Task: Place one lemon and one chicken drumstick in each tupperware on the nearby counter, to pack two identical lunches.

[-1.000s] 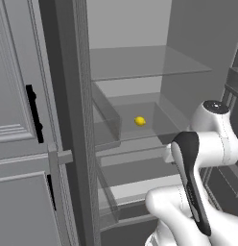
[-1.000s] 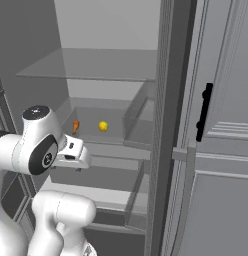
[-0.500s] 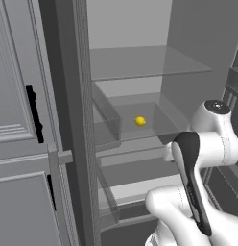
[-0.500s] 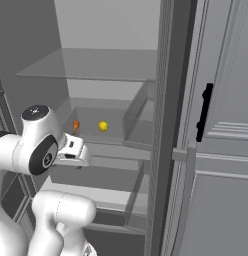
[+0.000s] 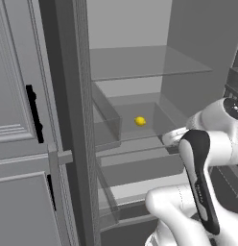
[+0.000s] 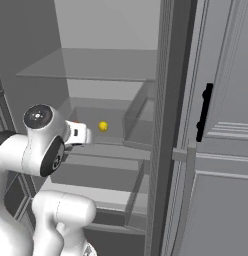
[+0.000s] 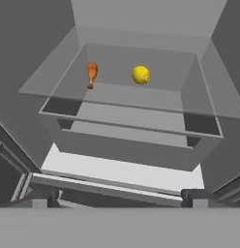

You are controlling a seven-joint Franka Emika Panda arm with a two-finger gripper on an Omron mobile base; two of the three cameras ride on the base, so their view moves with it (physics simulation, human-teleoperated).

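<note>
A yellow lemon (image 7: pixel 141 75) lies at the back of a clear fridge drawer (image 7: pixel 127 127), with an orange-brown chicken drumstick (image 7: pixel 92 73) a short way to its left. The lemon (image 5: pixel 139 121) (image 6: pixel 103 126) also shows from both base cameras. My gripper (image 7: pixel 117 198) hovers in front of the drawer and a little above its front rim, open, with nothing between its fingers. From the base cameras the gripper (image 5: pixel 172 139) (image 6: pixel 80 133) sits just outside the drawer's front. The tupperware and the counter are out of view.
A glass shelf (image 5: pixel 145 65) spans the fridge above the drawer. A second, lower drawer (image 5: pixel 140 168) sits beneath it. Grey panelled doors with black handles (image 5: pixel 33 113) (image 6: pixel 205 111) flank the opening, and a thick door edge (image 6: pixel 166 125) stands beside the drawer.
The hand has risen slightly toward the drawer and now covers the drumstick in the right base view. The jaws stay open; lemon and drumstick have not moved.
</note>
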